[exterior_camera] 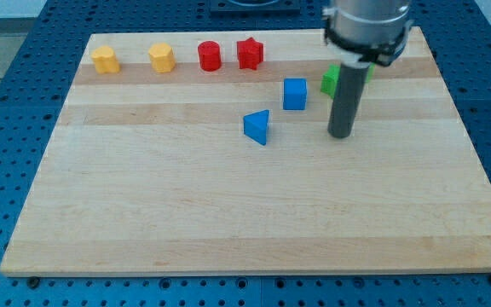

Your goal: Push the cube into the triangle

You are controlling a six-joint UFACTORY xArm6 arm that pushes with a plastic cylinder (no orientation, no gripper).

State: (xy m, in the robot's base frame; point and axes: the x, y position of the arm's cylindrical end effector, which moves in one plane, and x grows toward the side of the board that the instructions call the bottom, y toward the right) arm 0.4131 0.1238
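Note:
A blue cube [294, 94] sits on the wooden board right of centre near the view's top. A blue triangle [257, 127] lies just below and left of it, with a small gap between them. My tip [341, 135] rests on the board to the right of the cube and a little lower, apart from it by about a cube's width. The rod's upper part hides part of a green block [332, 80] behind it.
Along the view's top edge of the board [228, 213] stand two yellow blocks [105, 60] [161, 57], a red cylinder [209, 56] and a red star [250, 53]. The board lies on a blue perforated table.

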